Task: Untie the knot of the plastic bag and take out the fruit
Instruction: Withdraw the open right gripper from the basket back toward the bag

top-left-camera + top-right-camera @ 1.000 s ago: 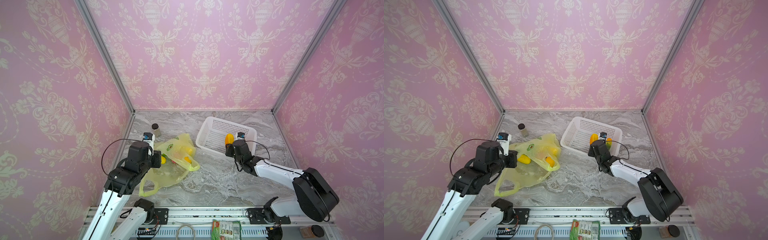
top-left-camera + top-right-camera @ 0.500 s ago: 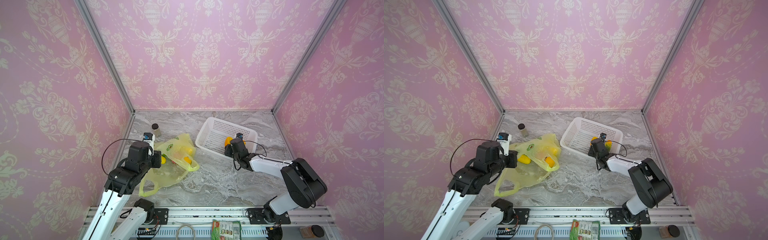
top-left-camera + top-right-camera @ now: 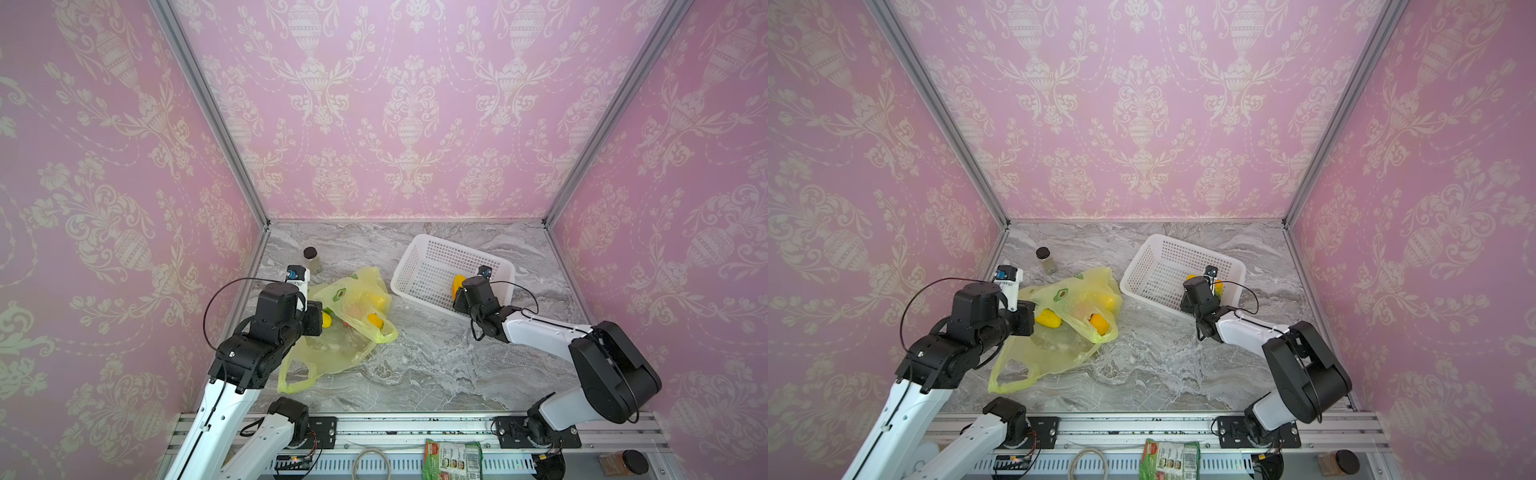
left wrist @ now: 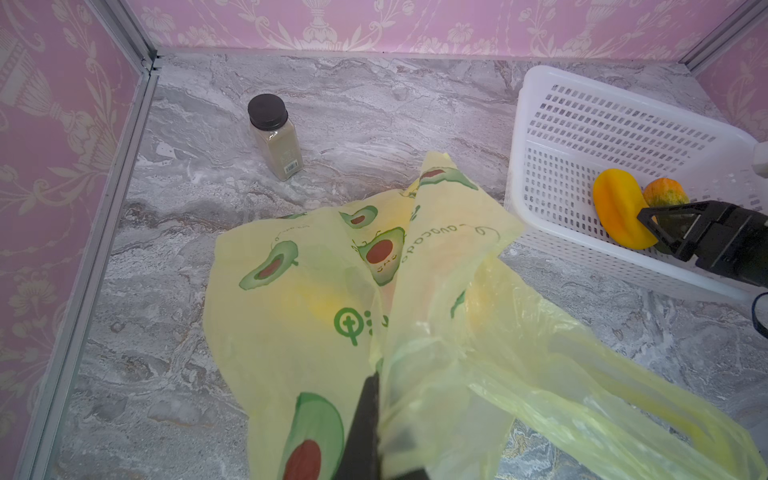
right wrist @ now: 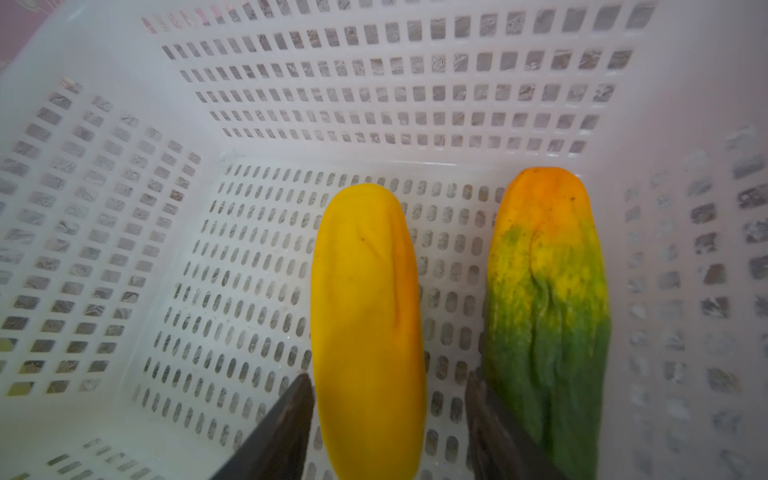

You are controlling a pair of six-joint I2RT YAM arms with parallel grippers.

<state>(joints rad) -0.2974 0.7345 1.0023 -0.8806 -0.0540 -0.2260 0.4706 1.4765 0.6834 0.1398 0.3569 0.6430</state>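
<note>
No knot visible: translucent yellow-green plastic bag [image 3: 332,353] slack beside white perforated basket [image 3: 419,266], left gripper [image 4: 370,415] clamped on its film. Yellow oblong fruit [image 5: 365,311], green-orange piece [image 5: 548,291] in basket; right gripper [image 5: 388,377] jaws apart astride oblong, gripping nothing. Several fruit [image 3: 1098,322] left in bag

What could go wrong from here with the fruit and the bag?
The right claw stands open astride the yellow fruit in the basket; pulling back, a finger could drag it or nudge the green-orange fruit. The left claw pinches the plastic bag; a tug could roll out the fruit inside.
</note>
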